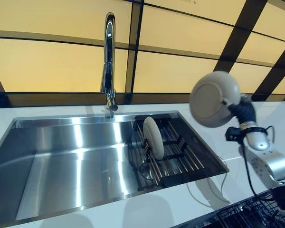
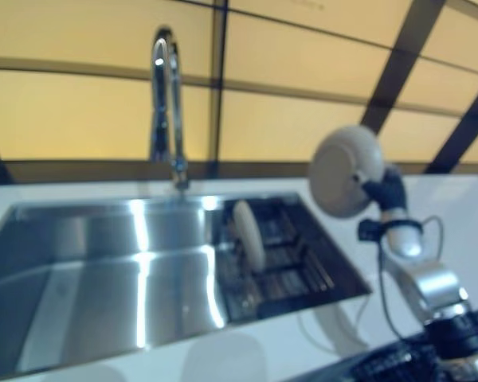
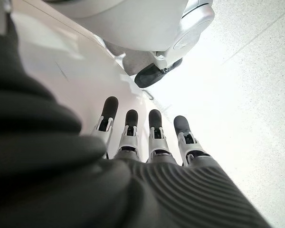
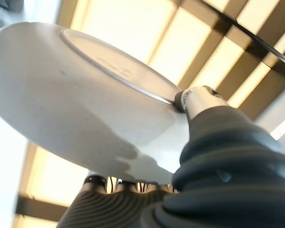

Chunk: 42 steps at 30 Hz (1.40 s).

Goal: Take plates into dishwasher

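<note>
While our right hand (image 1: 238, 110) holds one pale plate (image 1: 213, 99) aloft above the white counter (image 1: 156, 209), to the right of the steel sink (image 1: 61, 161), a second plate (image 1: 153, 137) stands on edge in the dark wire rack (image 1: 173, 156) that fills the sink's right end. We see the raised plate turned with its underside and foot ring toward us. In the right wrist view our thumb (image 4: 199, 102) presses against that foot ring while the fingers curl around the far side of the plate's rim, so the plate is pinched between them. A chrome tap (image 1: 108, 61) rises behind the sink, before amber wall panels (image 1: 52, 66) crossed by dark bars. At the lower right corner we glimpse the black dishwasher basket (image 1: 249, 213), just below our right arm. Our left hand (image 3: 147, 142) shows only in its own wrist view, fingers straight and holding nothing, above a pale floor.
</note>
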{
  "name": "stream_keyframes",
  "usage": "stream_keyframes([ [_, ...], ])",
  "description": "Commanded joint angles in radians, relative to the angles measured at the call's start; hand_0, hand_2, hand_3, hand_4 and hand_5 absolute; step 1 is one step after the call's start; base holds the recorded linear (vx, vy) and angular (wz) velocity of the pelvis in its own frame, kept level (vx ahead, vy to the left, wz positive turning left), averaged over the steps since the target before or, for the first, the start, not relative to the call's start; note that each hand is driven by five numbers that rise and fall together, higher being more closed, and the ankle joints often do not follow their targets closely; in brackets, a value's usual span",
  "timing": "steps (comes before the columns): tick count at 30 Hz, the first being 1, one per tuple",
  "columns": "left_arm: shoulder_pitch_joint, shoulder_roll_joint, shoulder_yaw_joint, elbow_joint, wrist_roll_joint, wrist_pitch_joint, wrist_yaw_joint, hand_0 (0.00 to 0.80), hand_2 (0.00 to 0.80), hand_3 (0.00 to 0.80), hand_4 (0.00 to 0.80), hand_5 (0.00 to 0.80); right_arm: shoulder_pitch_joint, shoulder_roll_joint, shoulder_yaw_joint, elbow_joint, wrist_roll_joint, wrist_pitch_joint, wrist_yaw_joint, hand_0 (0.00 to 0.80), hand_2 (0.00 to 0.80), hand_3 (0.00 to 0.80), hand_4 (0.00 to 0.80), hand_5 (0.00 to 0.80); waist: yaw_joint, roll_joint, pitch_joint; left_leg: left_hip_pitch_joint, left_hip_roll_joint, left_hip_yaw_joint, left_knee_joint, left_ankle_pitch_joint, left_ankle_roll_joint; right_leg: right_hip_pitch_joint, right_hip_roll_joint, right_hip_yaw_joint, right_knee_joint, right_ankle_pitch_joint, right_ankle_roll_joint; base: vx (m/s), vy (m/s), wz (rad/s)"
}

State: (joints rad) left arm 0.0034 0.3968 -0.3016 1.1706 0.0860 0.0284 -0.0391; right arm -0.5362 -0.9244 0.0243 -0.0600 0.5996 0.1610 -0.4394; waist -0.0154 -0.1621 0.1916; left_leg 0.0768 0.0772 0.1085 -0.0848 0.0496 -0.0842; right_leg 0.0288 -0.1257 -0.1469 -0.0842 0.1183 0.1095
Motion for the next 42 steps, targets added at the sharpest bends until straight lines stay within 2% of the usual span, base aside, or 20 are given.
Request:
stream_keyframes([
  [1, -0.050, 0.007, -0.052, 0.014, 0.037, -0.060, 0.002, 0.000, 0.000, 0.000, 0.000, 0.000, -0.096, -0.104, -0.102, 0.014, -0.053, -0.110, -0.055, 0.800, 0.800, 0.800, 0.800, 0.800, -0.022, 0.002, -0.036, -0.002, -0.055, 0.045, 0.085, -0.143, 0.118, -0.026, 0.020, 0.066, 0.110, -0.052, 0.056, 0.041, 0.101, -0.03],
  [5, -0.035, 0.019, -0.051, 0.019, 0.078, -0.051, -0.003, 0.000, 0.000, 0.000, 0.000, 0.000, -0.016, -0.141, -0.175, 0.012, -0.063, -0.131, -0.080, 0.800, 0.800, 0.800, 0.800, 0.800, -0.043, -0.019, -0.030, -0.009, -0.053, 0.064, 0.114, -0.157, 0.124, -0.050, 0.020, 0.090, 0.105, -0.016, 0.073, 0.031, 0.053, -0.15],
  [6, -0.029, 0.027, -0.051, 0.029, 0.088, -0.044, -0.002, 0.000, 0.000, 0.000, 0.000, 0.000, 0.020, -0.149, -0.205, -0.002, -0.071, -0.127, -0.085, 0.800, 0.800, 0.800, 0.800, 0.800, -0.065, -0.031, -0.022, -0.003, -0.049, 0.085, 0.121, -0.162, 0.117, -0.079, 0.019, 0.086, 0.092, 0.033, 0.085, -0.009, 0.043, -0.53],
  [9, -0.031, 0.031, -0.054, 0.041, 0.081, -0.028, 0.003, 0.000, 0.000, 0.000, 0.000, 0.000, 0.070, -0.152, -0.240, -0.038, -0.086, -0.112, -0.074, 0.800, 0.800, 0.800, 0.800, 0.800, -0.098, -0.029, -0.008, 0.017, -0.036, 0.119, 0.118, -0.163, 0.112, -0.136, 0.029, 0.090, 0.099, 0.068, 0.093, -0.036, 0.054, -0.69],
  [10, -0.034, 0.033, -0.044, 0.048, 0.073, -0.017, 0.012, 0.000, 0.000, 0.000, 0.000, 0.000, 0.114, -0.160, -0.261, -0.061, -0.081, -0.117, -0.062, 0.800, 0.800, 0.800, 0.800, 0.800, -0.114, -0.020, 0.001, 0.029, -0.025, 0.147, 0.112, -0.163, 0.112, -0.151, 0.031, 0.072, 0.116, 0.069, 0.092, -0.082, 0.044, -1.03],
  [11, -0.035, 0.034, -0.042, 0.049, 0.074, -0.015, 0.013, 0.000, 0.000, 0.000, 0.000, 0.000, 0.120, -0.160, -0.266, -0.064, -0.081, -0.115, -0.062, 0.800, 0.800, 0.800, 0.800, 0.800, -0.116, -0.023, 0.000, 0.027, -0.027, 0.153, 0.109, -0.157, 0.112, -0.157, 0.028, 0.072, 0.117, 0.073, 0.091, -0.158, 0.031, -1.08],
  [12, -0.044, 0.042, -0.029, 0.059, 0.062, -0.010, 0.015, 0.000, 0.000, 0.000, 0.000, 0.000, 0.153, -0.165, -0.286, -0.075, -0.067, -0.125, -0.054, 0.800, 0.800, 0.800, 0.800, 0.800, -0.130, -0.015, 0.003, 0.031, -0.017, 0.178, 0.101, -0.155, 0.113, -0.159, 0.024, 0.064, 0.138, 0.066, 0.089, -0.194, -0.018, -0.74],
  [14, -0.063, 0.053, -0.013, 0.066, 0.055, 0.002, 0.008, 0.000, 0.000, 0.000, 0.000, 0.000, 0.209, -0.166, -0.324, -0.082, -0.051, -0.145, -0.040, 0.800, 0.800, 0.800, 0.800, 0.800, -0.153, -0.005, -0.002, 0.026, -0.006, 0.212, 0.094, -0.148, 0.118, -0.155, 0.015, 0.078, 0.172, 0.049, 0.082, -0.205, -0.040, -0.51],
  [19, -0.096, 0.064, -0.011, 0.077, 0.018, -0.002, -0.003, 0.000, 0.000, 0.000, 0.000, 0.000, 0.297, -0.140, -0.374, -0.076, -0.017, -0.187, 0.044, 0.800, 0.800, 0.800, 0.800, 0.800, -0.179, 0.019, -0.022, 0.014, 0.027, 0.291, 0.094, -0.139, 0.116, -0.106, -0.016, 0.065, 0.185, 0.000, 0.074, -0.160, -0.123, -0.32],
  [20, -0.101, 0.061, -0.005, 0.083, 0.009, -0.011, 0.000, 0.000, 0.000, 0.000, 0.000, 0.000, 0.318, -0.130, -0.375, -0.072, -0.005, -0.203, 0.072, 0.800, 0.800, 0.800, 0.800, 0.800, -0.183, 0.028, -0.037, 0.023, 0.032, 0.292, 0.092, -0.162, 0.111, -0.064, -0.011, 0.055, 0.143, -0.042, 0.085, -0.039, -0.183, -1.26],
  [23, -0.113, 0.047, -0.006, 0.090, 0.000, -0.036, 0.021, 0.000, 0.000, 0.000, 0.000, 0.000, 0.334, -0.112, -0.352, -0.077, 0.024, -0.216, 0.099, 0.800, 0.800, 0.800, 0.800, 0.800, -0.184, 0.030, -0.051, 0.025, 0.051, 0.323, 0.099, -0.156, 0.088, -0.030, 0.003, 0.038, 0.083, -0.054, 0.079, -0.041, -0.327, -1.11],
  [26, -0.111, 0.009, -0.012, 0.076, -0.022, -0.088, 0.011, 0.000, 0.000, 0.000, 0.000, 0.000, 0.324, -0.097, -0.335, -0.102, 0.013, -0.172, 0.117, 0.800, 0.800, 0.800, 0.800, 0.800, -0.194, 0.053, -0.058, 0.050, 0.059, 0.325, 0.080, -0.142, 0.063, -0.004, 0.029, 0.052, 0.060, -0.076, 0.054, -0.016, -0.240, -0.39],
  [27, -0.110, -0.012, -0.028, 0.063, -0.003, -0.121, 0.006, 0.000, 0.000, 0.000, 0.000, 0.000, 0.312, -0.091, -0.325, -0.106, 0.001, -0.149, 0.130, 0.800, 0.800, 0.800, 0.800, 0.800, -0.197, 0.058, -0.058, 0.047, 0.061, 0.340, 0.070, -0.106, 0.056, -0.010, 0.039, 0.051, 0.056, -0.068, 0.032, -0.066, -0.195, -0.23],
  [30, -0.111, -0.042, -0.067, 0.031, -0.023, -0.164, 0.007, 0.000, 0.000, 0.000, 0.000, 0.000, 0.277, -0.076, -0.283, -0.101, -0.029, -0.117, 0.143, 0.800, 0.800, 0.800, 0.800, 0.800, -0.202, 0.077, -0.054, 0.051, 0.058, 0.331, 0.057, -0.090, 0.041, -0.005, 0.054, 0.052, 0.047, -0.077, 0.011, -0.043, -0.114, -0.06],
  [35, -0.146, -0.079, -0.114, -0.045, -0.033, -0.145, -0.002, 0.000, 0.000, 0.000, 0.000, 0.000, 0.195, -0.046, -0.188, -0.090, -0.083, -0.058, 0.164, 0.800, 0.800, 0.800, 0.800, 0.800, -0.204, 0.112, -0.030, 0.028, 0.065, 0.302, 0.032, -0.047, 0.011, -0.012, 0.075, 0.038, 0.030, -0.083, -0.014, -0.076, -0.081, 0.03],
  [42, -0.184, -0.081, -0.121, -0.010, -0.022, -0.105, 0.011, 0.000, 0.000, 0.000, 0.000, 0.000, 0.151, -0.037, -0.111, -0.090, -0.179, -0.047, 0.237, 0.800, 0.800, 0.800, 0.800, 0.800, -0.212, 0.142, 0.001, -0.008, 0.067, 0.284, 0.011, -0.012, -0.013, -0.042, 0.066, 0.017, 0.037, -0.088, -0.019, -0.081, 0.009, 0.08],
])
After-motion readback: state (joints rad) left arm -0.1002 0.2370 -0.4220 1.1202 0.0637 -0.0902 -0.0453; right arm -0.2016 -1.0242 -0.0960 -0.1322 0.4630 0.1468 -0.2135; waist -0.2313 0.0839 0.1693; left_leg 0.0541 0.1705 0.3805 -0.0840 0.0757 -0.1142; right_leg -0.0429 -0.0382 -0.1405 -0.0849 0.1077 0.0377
